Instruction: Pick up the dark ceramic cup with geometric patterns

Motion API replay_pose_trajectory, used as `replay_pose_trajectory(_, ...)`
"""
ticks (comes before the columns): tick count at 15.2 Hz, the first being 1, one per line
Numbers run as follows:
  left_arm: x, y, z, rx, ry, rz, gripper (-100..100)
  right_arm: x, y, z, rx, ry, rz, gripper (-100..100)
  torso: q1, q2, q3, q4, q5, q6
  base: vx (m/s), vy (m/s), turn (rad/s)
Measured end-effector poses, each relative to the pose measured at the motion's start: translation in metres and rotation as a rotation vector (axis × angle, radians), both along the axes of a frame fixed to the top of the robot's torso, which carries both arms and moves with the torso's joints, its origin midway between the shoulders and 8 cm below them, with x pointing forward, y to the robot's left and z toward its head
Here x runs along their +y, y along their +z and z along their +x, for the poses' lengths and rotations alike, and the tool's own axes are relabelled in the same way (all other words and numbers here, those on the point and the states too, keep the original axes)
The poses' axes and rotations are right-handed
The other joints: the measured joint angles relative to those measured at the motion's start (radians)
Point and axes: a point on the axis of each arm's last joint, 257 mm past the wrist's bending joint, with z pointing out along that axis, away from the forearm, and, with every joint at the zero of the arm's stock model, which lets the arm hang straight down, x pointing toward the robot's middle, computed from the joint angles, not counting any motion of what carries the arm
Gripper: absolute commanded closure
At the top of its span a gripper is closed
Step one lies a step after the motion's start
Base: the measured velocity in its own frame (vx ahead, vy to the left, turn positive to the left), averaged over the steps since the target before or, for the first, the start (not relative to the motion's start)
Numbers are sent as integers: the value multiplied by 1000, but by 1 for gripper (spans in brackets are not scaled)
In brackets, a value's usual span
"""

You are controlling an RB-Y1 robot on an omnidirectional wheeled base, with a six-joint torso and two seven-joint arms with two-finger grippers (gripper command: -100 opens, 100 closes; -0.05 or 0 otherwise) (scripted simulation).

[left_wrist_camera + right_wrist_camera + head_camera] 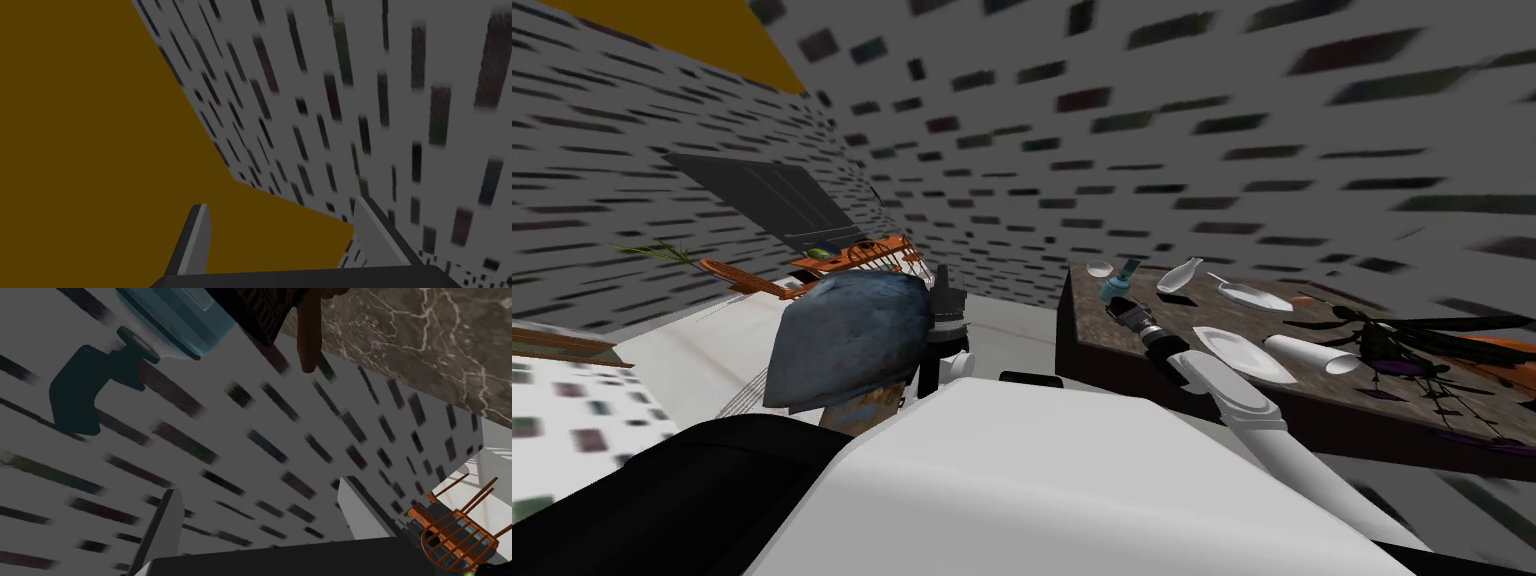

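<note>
A dark cup with a faint pattern shows in the right wrist view, lying against a blue spray bottle with a teal trigger. My right gripper is open with nothing between its fingers, and the cup lies well beyond the tips. In the head view the right arm reaches over the near corner of the brown marbled table, with its gripper just below the spray bottle. My left gripper is open and empty, held up beside a chair.
On the table lie a small white bowl, a white vase on its side, a white plate, a white cylinder and a dark spiky plant. A blue-draped chair and orange wooden chairs stand left.
</note>
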Motion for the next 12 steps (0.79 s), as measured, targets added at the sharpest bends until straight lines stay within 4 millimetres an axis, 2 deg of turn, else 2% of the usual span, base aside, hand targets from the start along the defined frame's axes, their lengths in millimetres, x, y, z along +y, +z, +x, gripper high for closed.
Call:
replay_pose_trajectory(10,0,0,0,0,0,0,0,-51,-47,-3,81,-31,-382,-100,0,0,0,0,0,-1,-20,-33,205)
replay_pose_trajectory(12,0,0,0,0,0,0,0,-58,-52,-2,94,-25,-445,-100,0,0,0,0,0,0,-16,-25,55)
